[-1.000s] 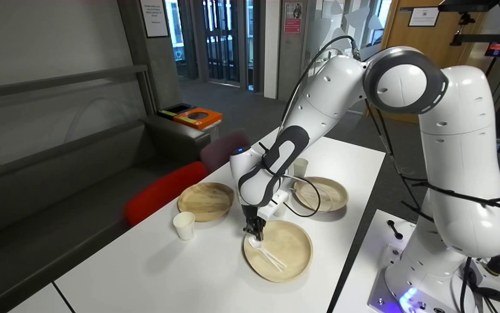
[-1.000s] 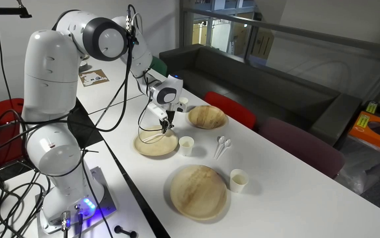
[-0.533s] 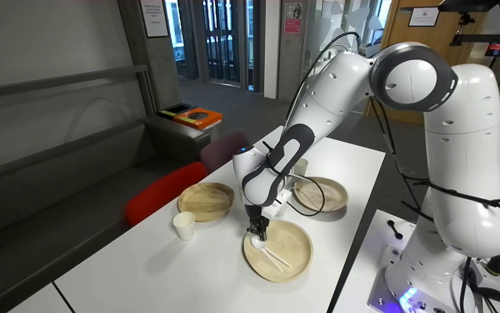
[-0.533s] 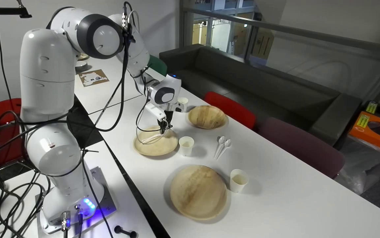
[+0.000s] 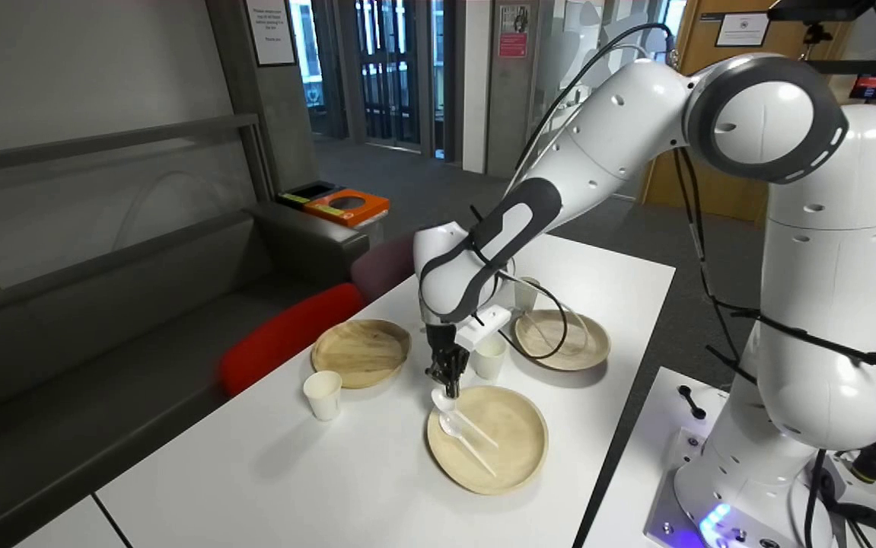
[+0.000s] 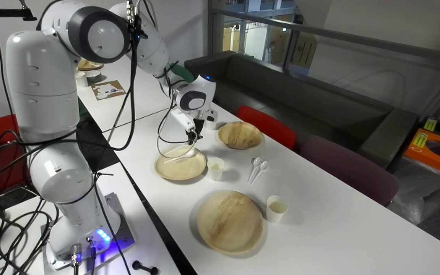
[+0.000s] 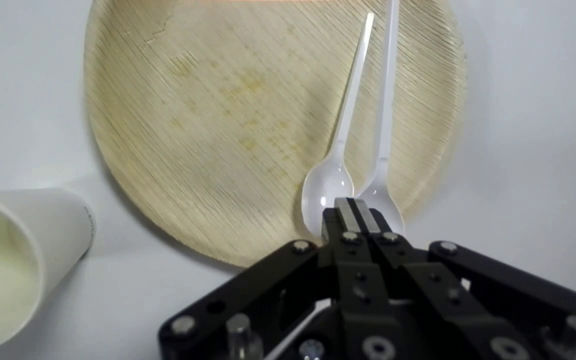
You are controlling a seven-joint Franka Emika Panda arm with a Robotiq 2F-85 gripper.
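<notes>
White spoon [image 7: 325, 185] at the tips of the gripper [image 7: 356, 209]: jaws pressed narrow, seemingly pinching its bowl's edge over the plate [image 7: 192, 150]. I'd move gently, without twisting, so that thin hold neither slips nor nudges the 2nd spoon [image 7: 382, 192] beside the tips.

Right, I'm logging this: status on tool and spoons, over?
Tool closed, gripping white spoon by its bowl. Second spoon lying on plate. Possible obstacle: cup beside plate, not touching tool.
</notes>
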